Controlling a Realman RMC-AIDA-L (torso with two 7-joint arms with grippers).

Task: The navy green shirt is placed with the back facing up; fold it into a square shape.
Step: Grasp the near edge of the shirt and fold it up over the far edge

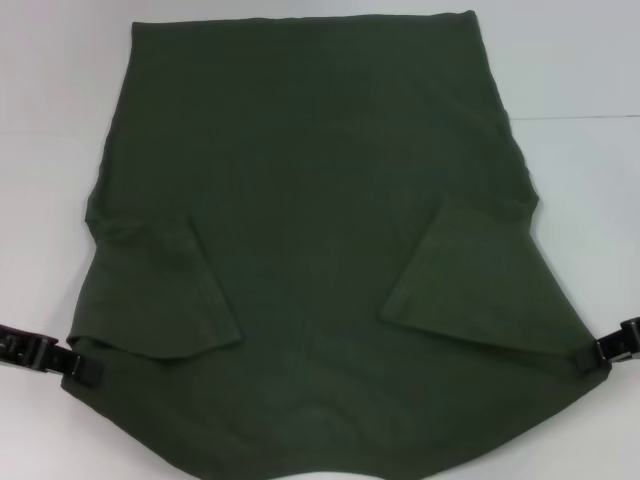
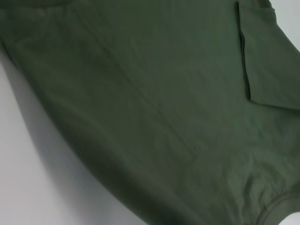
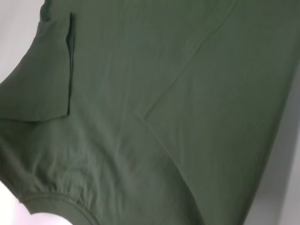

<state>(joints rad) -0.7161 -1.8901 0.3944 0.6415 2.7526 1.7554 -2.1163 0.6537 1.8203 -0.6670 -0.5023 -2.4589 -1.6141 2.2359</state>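
Holding: both grippers sit at the near corners of the navy green shirt (image 1: 320, 200), one at each side, at about the shoulder line.
Shirt position: it lies spread on the white bench (image 1: 580, 70), plain side up, hem at the far edge, collar end nearest the robot and running off the near edge of the head view.
Sleeves: the left sleeve (image 1: 160, 290) and the right sleeve (image 1: 470, 280) are folded inward and lie flat on the body panel.
Left gripper (image 1: 85, 368): at the shirt's near left corner; its jaws look closed on the fabric edge, as a judgement, since cloth covers the tips.
Right gripper (image 1: 590, 355): at the near right corner, touching the cloth; its jaws seem pinched on the edge too, though the contact is small and partly hidden.
Wrist views: each shows only green cloth, a folded sleeve and a bit of collar rib; no fingers appear.
Key relation: the shirt's long axis runs straight away from the robot, and most of the body lies forward of both grippers, between them.
Nearer arm: neither; they are symmetric.
Likely next move: carrying the near end forward toward the hem, both arms level so the fold stays square.
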